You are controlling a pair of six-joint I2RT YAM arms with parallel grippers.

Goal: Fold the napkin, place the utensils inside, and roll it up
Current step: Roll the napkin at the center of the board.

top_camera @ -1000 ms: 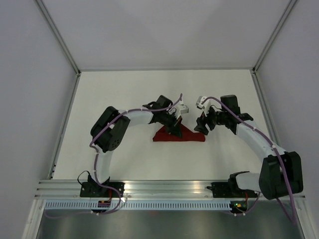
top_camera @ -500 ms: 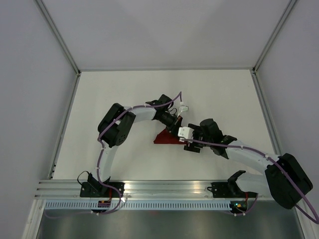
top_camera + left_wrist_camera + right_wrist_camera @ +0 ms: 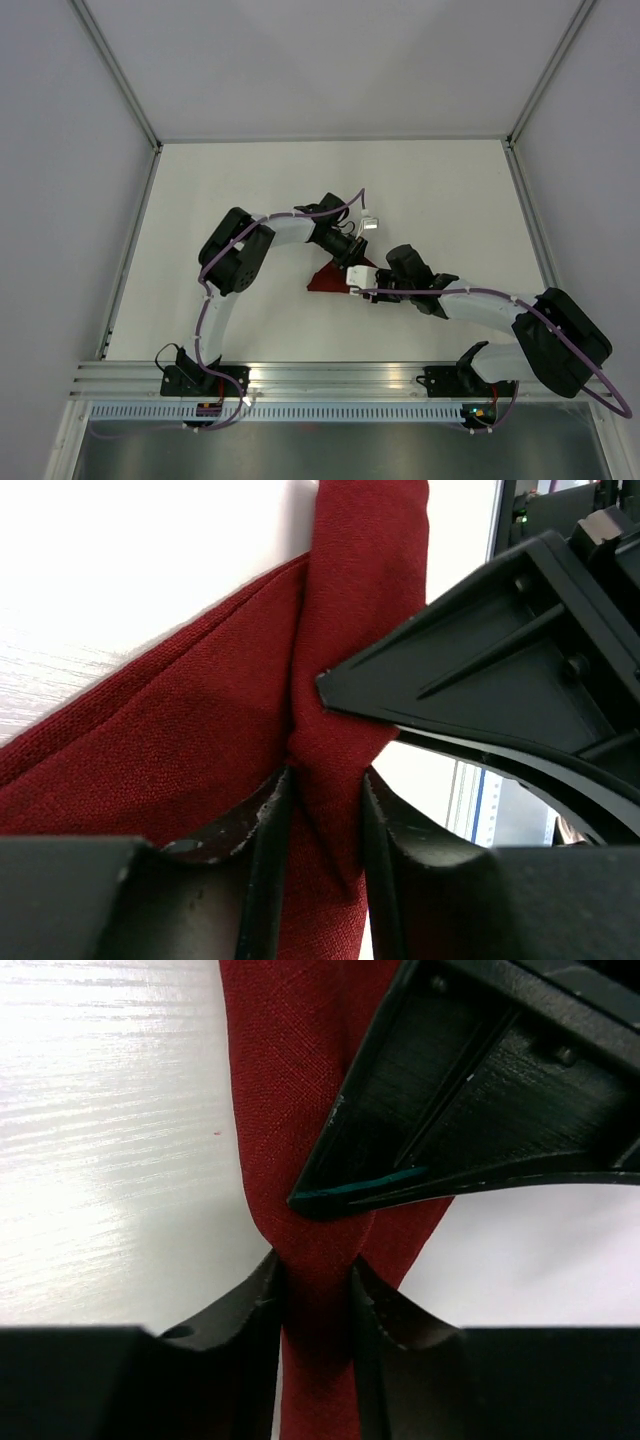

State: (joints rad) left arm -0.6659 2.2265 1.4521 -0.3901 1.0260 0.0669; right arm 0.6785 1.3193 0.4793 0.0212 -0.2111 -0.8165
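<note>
The dark red napkin (image 3: pixel 322 282) lies bunched on the white table, mostly covered by both grippers. My left gripper (image 3: pixel 352 266) comes at it from the far side. In the left wrist view a twisted band of the napkin (image 3: pixel 200 740) fills the gap of the left gripper (image 3: pixel 327 775), touching both pads. My right gripper (image 3: pixel 362 292) meets it from the right side. Its wrist view shows the right gripper (image 3: pixel 313 1270) pinching the same band of napkin (image 3: pixel 290 1080). The two grippers sit tip to tip. The utensils are hidden.
White table (image 3: pixel 250 190) with grey walls on three sides and a metal rail (image 3: pixel 320 375) at the near edge. The right arm's elbow (image 3: pixel 550 340) lies low along the near right side.
The right arm swung in from the napkin's right side to its near edge and closed on the cloth. The left gripper's jaws stand wider than before, still around the napkin.
</note>
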